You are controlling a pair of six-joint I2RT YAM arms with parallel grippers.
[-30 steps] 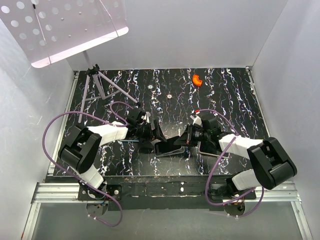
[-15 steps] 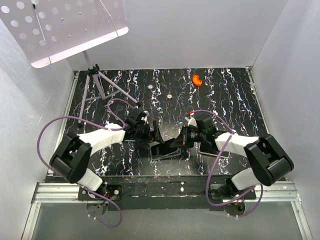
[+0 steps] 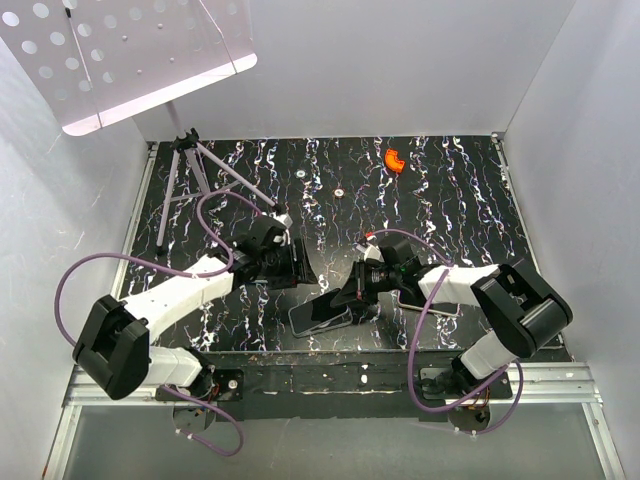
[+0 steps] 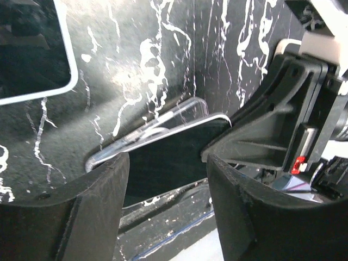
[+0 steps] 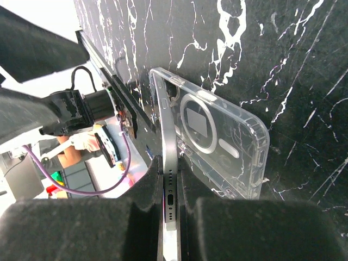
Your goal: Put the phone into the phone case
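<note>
The left gripper (image 3: 288,268) hangs spread, holding nothing, just beside the phone (image 3: 320,316) — tilted at the near middle of the surface (image 3: 460,200), one end in the clear phone case (image 5: 228,138), its other end pinched tight by the right gripper (image 5: 169,190).

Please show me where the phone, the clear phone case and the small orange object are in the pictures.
phone (image 5: 168,155), right wrist view, on its grey side edge.
phone case (image 5: 223,136), right wrist view, on its clear back, beside the ring.
orange object (image 3: 394,159), top external view, on its middle.
</note>
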